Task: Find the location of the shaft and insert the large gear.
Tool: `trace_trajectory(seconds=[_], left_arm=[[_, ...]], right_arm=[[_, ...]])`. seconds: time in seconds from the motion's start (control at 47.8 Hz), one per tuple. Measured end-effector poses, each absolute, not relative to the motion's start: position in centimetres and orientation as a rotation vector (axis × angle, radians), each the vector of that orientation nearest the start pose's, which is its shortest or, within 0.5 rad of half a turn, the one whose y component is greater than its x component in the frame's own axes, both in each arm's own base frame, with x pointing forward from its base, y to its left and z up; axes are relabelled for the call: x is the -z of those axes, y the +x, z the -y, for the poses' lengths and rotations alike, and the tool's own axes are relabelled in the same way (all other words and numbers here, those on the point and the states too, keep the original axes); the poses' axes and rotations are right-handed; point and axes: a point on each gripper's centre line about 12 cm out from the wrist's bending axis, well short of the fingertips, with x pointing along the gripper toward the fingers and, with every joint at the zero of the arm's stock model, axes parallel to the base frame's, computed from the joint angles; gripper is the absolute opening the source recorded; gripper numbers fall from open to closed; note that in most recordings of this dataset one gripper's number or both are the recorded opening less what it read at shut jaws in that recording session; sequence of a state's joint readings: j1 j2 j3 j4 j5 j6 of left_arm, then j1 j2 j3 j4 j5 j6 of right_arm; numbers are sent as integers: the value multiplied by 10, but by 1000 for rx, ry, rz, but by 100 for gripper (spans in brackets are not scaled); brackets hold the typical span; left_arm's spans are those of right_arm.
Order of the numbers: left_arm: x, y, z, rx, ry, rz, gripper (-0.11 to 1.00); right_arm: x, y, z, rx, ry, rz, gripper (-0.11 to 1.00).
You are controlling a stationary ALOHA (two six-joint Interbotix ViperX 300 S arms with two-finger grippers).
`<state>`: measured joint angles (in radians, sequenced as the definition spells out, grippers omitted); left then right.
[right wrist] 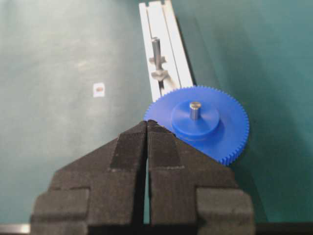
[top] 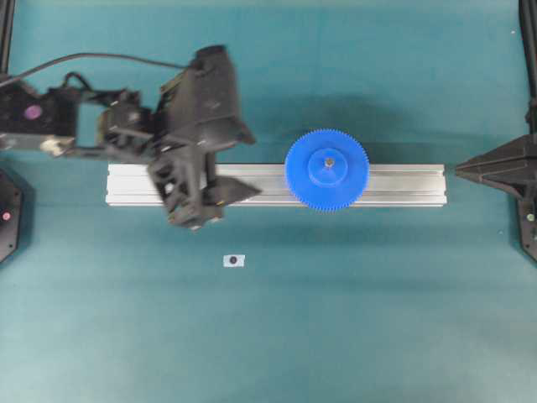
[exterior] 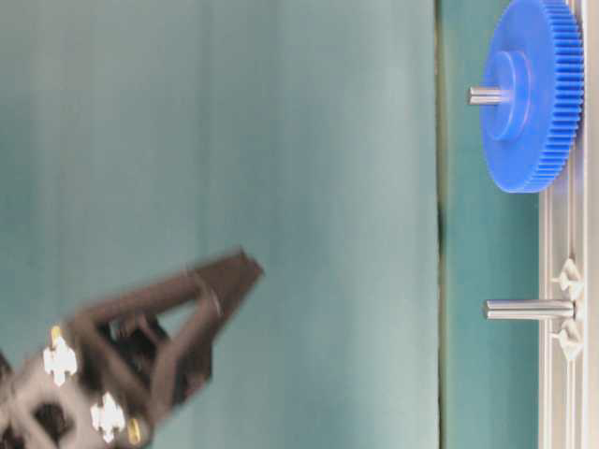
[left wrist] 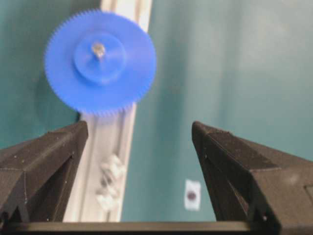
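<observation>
Left of the large gear, the left gripper hangs over the rail with jaws wide and empty; the gear sits on the shaft, pin tip through its hub — insertion looks done. Right of the gear, the right gripper stays clear — jaws pressed together.

text: none legible | small white tag: dark dot only, no lettering

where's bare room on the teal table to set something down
Free: the wide teal tabletop below the ribbed aluminium rail, apart from the tiny white tag, and the strip above the rail on the right. Crowded: the rail's left end under the left gripper, and the blue toothed gear.
</observation>
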<state>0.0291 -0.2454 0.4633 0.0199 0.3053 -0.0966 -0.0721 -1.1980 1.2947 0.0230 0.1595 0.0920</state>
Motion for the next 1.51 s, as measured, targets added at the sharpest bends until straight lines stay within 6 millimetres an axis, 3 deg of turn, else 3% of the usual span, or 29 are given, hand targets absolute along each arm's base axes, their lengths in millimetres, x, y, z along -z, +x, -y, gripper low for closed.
trace_trajectory(seconds=[0.836,1.505], left_arm=[[-293,324,-7,-37,-79,-399,86],[-292,307,-6,-34,-73,-390,82]], right_arm=[[-227,151,11,84,127,-252,0],[-224,151,11,92,181,-257,0]])
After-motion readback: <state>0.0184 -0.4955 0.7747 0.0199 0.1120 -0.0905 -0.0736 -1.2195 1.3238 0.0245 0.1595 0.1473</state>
